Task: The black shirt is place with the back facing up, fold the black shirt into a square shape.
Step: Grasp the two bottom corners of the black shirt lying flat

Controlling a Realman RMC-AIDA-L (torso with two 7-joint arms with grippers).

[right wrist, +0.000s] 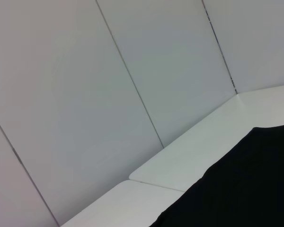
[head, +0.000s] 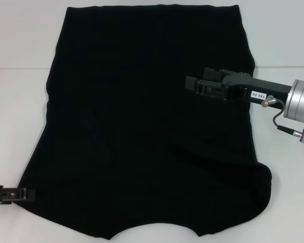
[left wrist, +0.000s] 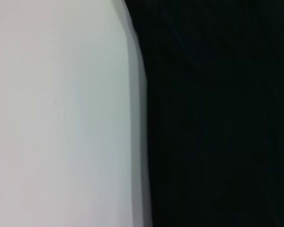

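Observation:
The black shirt [head: 142, 126] lies spread flat over most of the white table, its curved neckline at the near edge. Its left sleeve reaches the near left, where my left gripper [head: 30, 193] sits low at the sleeve's tip, touching the fabric edge. On the right side the sleeve appears folded inward, with a crease across the cloth. My right gripper [head: 188, 84] hovers over the shirt's right half, pointing left, with nothing visibly in it. In the left wrist view the black shirt [left wrist: 217, 118] fills one side beside bare table. The right wrist view catches a corner of the black shirt [right wrist: 246, 189].
Bare white table [head: 15, 76] shows to the left and right of the cloth and along the far edge. The right wrist view shows white wall panels [right wrist: 109, 71] rising behind the table's far edge [right wrist: 180, 161].

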